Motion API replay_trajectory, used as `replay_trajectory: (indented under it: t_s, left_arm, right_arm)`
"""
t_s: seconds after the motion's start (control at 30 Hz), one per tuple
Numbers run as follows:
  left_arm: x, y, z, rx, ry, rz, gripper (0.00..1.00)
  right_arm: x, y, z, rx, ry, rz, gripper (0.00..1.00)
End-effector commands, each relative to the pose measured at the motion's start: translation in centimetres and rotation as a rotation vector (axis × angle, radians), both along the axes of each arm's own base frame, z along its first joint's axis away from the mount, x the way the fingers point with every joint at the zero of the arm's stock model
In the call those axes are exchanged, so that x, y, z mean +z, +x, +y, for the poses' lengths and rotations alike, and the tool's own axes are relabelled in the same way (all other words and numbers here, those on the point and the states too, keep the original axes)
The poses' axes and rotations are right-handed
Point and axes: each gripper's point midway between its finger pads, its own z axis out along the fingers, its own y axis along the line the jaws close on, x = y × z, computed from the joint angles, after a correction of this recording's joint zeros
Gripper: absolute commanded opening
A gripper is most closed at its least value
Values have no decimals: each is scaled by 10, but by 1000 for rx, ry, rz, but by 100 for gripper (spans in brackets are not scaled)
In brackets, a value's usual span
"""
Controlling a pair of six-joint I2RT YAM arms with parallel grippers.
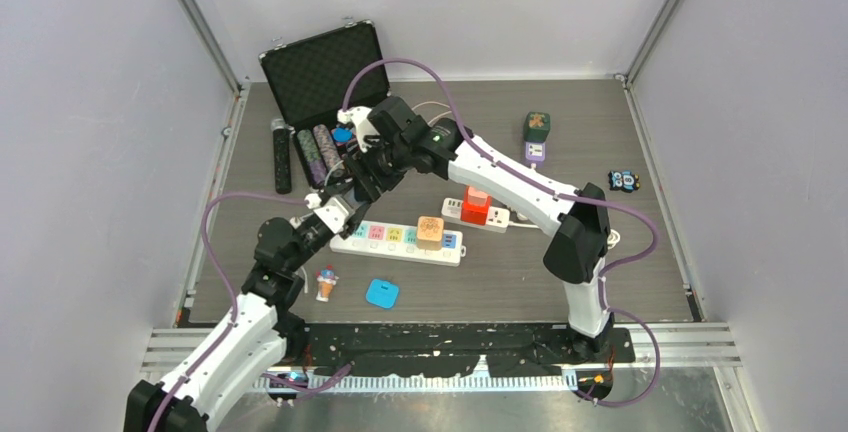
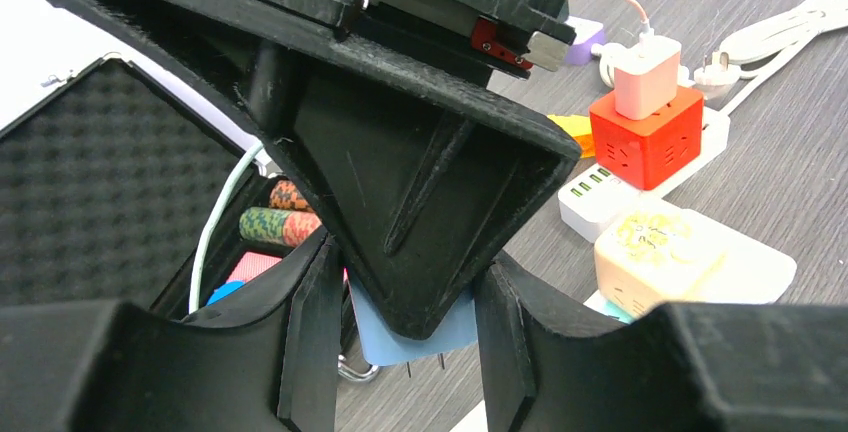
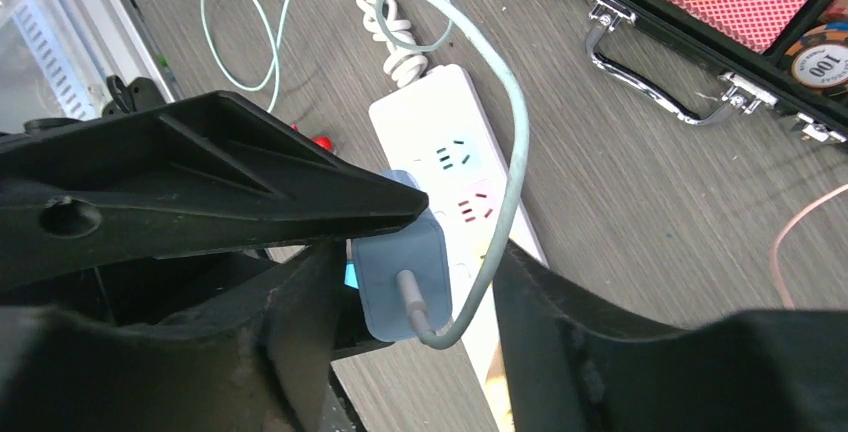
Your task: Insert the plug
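Observation:
A pale blue plug (image 3: 400, 272) with a grey-green cable is held high above the left end of the white power strip (image 3: 450, 142). In the left wrist view the plug (image 2: 385, 342) shows two thin prongs pointing down, off the strip. My left gripper (image 2: 405, 292) is shut on the plug's two sides. My right gripper (image 3: 418, 262) straddles the same plug from the other direction; a gap with the cable in it remains at its right finger. In the top view both grippers meet over the power strip (image 1: 400, 240), left gripper (image 1: 335, 199) below right gripper (image 1: 362, 180), hiding the plug.
A tan cube adapter (image 1: 430, 230) sits on the strip. A red cube adapter (image 1: 476, 207) stands on a second white strip behind it. An open black case (image 1: 325, 67) lies at the back left. A blue pad (image 1: 382, 293) and a small toy (image 1: 326, 282) lie in front.

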Motion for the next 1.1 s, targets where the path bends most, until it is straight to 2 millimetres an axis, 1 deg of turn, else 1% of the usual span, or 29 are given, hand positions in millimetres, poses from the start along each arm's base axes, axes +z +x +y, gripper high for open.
replay_trajectory:
  t_s: [0.0,0.03,0.07,0.1,0.13,0.17,0.2,0.23,0.27,0.3,0.33,0.37,0.43,0.47,0.5,0.53,0.57,0.6,0.63,0.67,0.7,0.83,0.87,0.9,0.93,0.97,1.0,1.03,1.07]
  left_arm:
    - [23,-4,-1,-15,-8,-109,0]
    - [23,-4,0,-12,-8,-108,0]
    - [23,-4,0,-10,-7,-105,0]
    - [22,-3,0,-6,-7,-100,0]
    - [21,-2,2,4,-10,-90,3]
    - [21,-1,3,18,-18,-78,8]
    - [20,1,6,35,-29,-64,18]
    - [20,4,9,60,-46,-43,42]
    - [18,5,12,81,-57,-21,58]
    - [17,6,14,93,-61,-6,82]
    - [14,6,15,101,-60,11,97]
    - [12,4,16,104,-59,22,99]
    - [9,0,19,114,-69,53,100]
    - [9,-2,21,121,-80,65,100]
    - [9,-4,24,135,-93,79,100]
    - [11,-5,28,157,-114,92,100]
    - [15,-6,34,188,-150,106,100]
    - [18,-6,40,225,-174,119,100]
    - [20,-6,48,269,-196,131,100]
    - [21,-7,55,303,-203,148,100]
    - [25,-9,60,330,-218,158,100]
    - [58,-19,69,354,-261,147,93]
    - [68,-20,75,379,-272,137,92]
    - [76,-21,80,402,-283,126,92]
    - [84,-22,86,426,-298,111,92]
    - [93,-23,90,445,-313,96,92]
    - [103,-25,95,465,-332,75,93]
    - [111,-26,99,479,-348,58,93]
    - [119,-28,102,487,-362,42,94]
  right_arm:
    - [16,4,5,2,27,-43,54]
    - [16,3,7,5,33,-40,51]
    - [17,1,8,12,41,-36,43]
    - [18,1,9,17,50,-34,40]
    - [21,-1,10,26,60,-32,33]
    - [20,-2,11,31,66,-31,28]
    - [23,-3,11,36,73,-33,18]
    - [22,-2,12,37,76,-39,12]
    - [22,0,10,26,73,-49,7]
    - [23,3,11,21,76,-63,6]
    - [23,7,9,4,67,-80,6]
    - [24,13,8,-14,63,-109,5]
    - [25,21,6,-30,64,-146,5]
    - [22,25,3,-33,61,-153,5]
    - [25,28,6,-32,83,-166,5]
    - [19,32,3,-33,79,-166,5]
    - [20,35,6,-26,99,-175,5]
    - [10,38,3,-23,86,-174,5]
    - [8,40,4,-20,93,-181,5]
    - [-1,43,4,-16,83,-180,5]
    - [-4,42,6,4,79,-185,5]
    - [-32,41,17,83,62,-194,5]
    - [-34,40,21,107,61,-213,5]
    - [-41,36,26,131,52,-215,5]
    - [-43,37,29,150,43,-239,5]
    - [-52,34,35,179,24,-248,5]
    - [-51,32,38,193,22,-256,5]
    - [-60,28,43,221,5,-259,5]
    - [-58,27,47,228,2,-268,5]
